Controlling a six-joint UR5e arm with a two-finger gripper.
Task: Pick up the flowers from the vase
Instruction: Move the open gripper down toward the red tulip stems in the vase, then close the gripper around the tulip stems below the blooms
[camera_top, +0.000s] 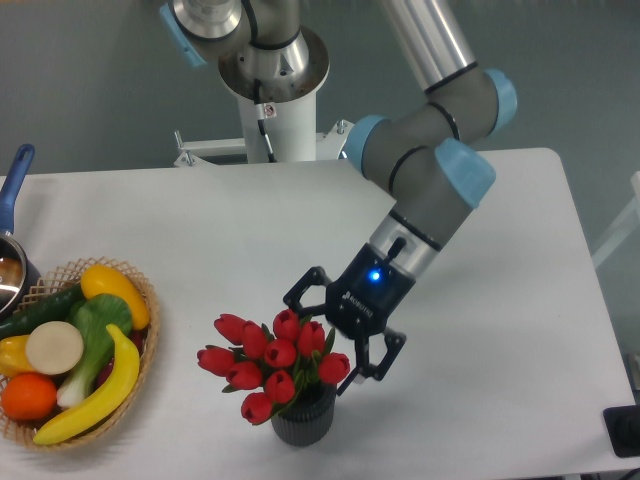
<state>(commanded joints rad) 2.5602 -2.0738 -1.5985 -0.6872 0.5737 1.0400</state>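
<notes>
The flowers (272, 364), a tight bunch of red tulip buds with green leaves, stand in the vase (303, 420), a small dark ribbed pot near the table's front edge. My gripper (320, 342) is open and tilted toward the bunch from the upper right. One finger (296, 296) sits just above the top buds and the other (372, 364) hangs beside the right-hand bud. The fingers straddle the upper right part of the bunch without closing on it.
A wicker basket (146, 330) with a banana, yellow pepper, orange and greens lies at the left edge. A metal pot with a blue handle (14, 185) is cut off at far left. The white robot base (270, 110) stands behind the table.
</notes>
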